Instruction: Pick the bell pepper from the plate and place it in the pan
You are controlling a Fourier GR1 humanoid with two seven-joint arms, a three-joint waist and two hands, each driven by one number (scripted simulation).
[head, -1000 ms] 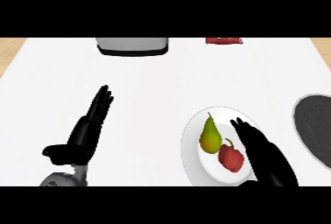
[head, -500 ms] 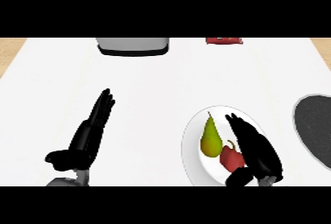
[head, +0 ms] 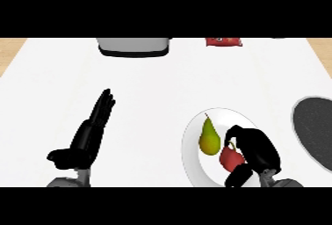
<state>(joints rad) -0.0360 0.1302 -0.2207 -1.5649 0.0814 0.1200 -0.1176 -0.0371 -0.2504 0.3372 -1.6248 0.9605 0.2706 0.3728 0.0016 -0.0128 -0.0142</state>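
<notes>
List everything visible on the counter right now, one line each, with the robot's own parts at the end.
round white plate: one, white, lower right of centre.
green-yellow pear: one, on the plate's left part.
red bell pepper: one, on the plate, right of the pear, partly under the right hand.
dark round pan: one, dark grey, cut by the right edge.
grey box-shaped appliance: one, at the far edge.
small red object: one, far edge; kind unclear.
white counter top: one.
left hand: black, open, fingers straight, lower left.
right hand: black, curled round the pepper.
</notes>
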